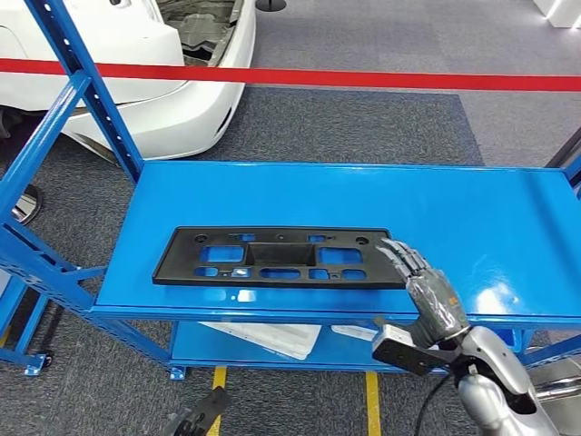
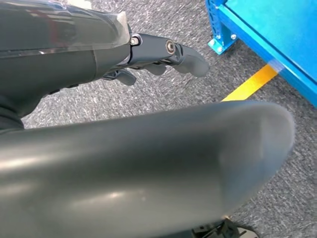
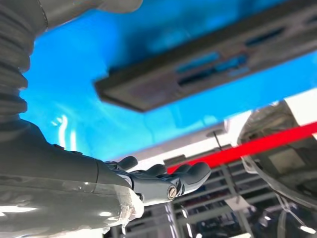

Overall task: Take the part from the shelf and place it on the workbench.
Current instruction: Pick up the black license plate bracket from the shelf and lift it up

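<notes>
Right robot hand (image 1: 426, 289): fingers spread, empty, beside black part (image 1: 278, 257) end; part flat on blue counter (image 1: 479, 218), lengthwise left-right; left robot hand (image 2: 164, 52) empty, fingers loosely extended

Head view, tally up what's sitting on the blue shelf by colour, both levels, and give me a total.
Black: 1, the long slotted part on the top level of the blue shelf, with the right hand by its end.
White: 2, a flat tray-like piece and a smaller piece, both on the lower level, partly hidden.
Total: 3
</notes>
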